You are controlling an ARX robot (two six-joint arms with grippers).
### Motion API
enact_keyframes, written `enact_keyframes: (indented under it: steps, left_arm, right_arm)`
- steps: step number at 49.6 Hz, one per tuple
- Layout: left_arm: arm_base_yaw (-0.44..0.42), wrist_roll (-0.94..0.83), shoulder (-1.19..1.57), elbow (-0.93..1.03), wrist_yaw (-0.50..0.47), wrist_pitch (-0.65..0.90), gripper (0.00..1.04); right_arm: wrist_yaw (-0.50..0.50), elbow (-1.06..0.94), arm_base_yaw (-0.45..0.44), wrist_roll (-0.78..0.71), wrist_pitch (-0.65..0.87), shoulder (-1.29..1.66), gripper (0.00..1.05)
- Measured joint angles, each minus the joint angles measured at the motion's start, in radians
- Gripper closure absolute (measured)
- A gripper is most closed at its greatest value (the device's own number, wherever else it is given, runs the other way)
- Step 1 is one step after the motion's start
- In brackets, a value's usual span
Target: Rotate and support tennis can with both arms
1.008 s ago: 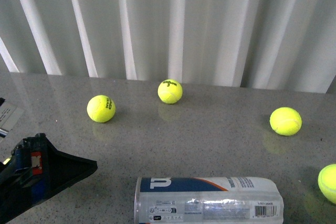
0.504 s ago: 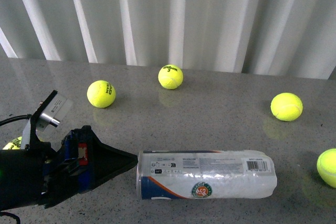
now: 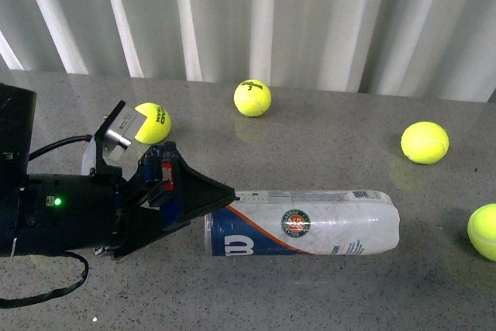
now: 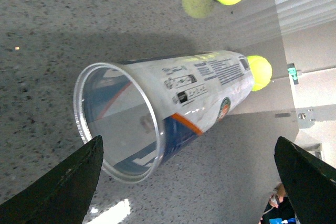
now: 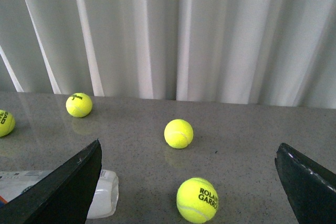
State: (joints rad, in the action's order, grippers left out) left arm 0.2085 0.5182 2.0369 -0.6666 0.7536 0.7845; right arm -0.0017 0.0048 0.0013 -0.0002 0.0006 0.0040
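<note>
The tennis can [image 3: 310,222] lies on its side on the grey table, round emblem and navy "W" label facing me, silver-rimmed open end pointing left. My left gripper [image 3: 211,205] is open at that end, one black fingertip [image 3: 229,191] reaching the rim; I cannot tell whether it touches. In the left wrist view the can [image 4: 173,103] shows its empty inside, its mouth close to one finger [image 4: 63,187] of the open left gripper [image 4: 184,182]. The right gripper [image 5: 186,187] is open with nothing between its fingers; the can's closed end [image 5: 102,200] shows beside one finger [image 5: 63,187]. The right arm is out of the front view.
Yellow tennis balls lie around: one [image 3: 153,122] just behind the left arm, one [image 3: 253,98] farther back, one [image 3: 425,143] and one [image 3: 484,230] at the right. A "Roland Garros" ball [image 5: 197,200] sits ahead of the right gripper. White curtain [image 3: 310,21] closes the back.
My left arm came in from the left up to the can's open end. The can rolled away from the front edge, turning from barcode side to emblem and "W" side.
</note>
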Motion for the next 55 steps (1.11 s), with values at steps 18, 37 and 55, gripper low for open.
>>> enact_keyframes:
  steps: [18,37,55]
  left_arm:
    - [0.124,0.12,0.09,-0.028,0.035,0.109,0.07]
    - [0.156,0.245,0.129,-0.027,0.027,0.208,0.3]
    - [0.144,0.314,0.119,-0.007,0.013,0.245,0.85]
  right_arm:
    - [0.0,0.0,0.0,0.0,0.0,0.0,0.07]
    - [0.0,0.0,0.0,0.0,0.0,0.0,0.07]
    - [0.0,0.0,0.0,0.0,0.0,0.0,0.07]
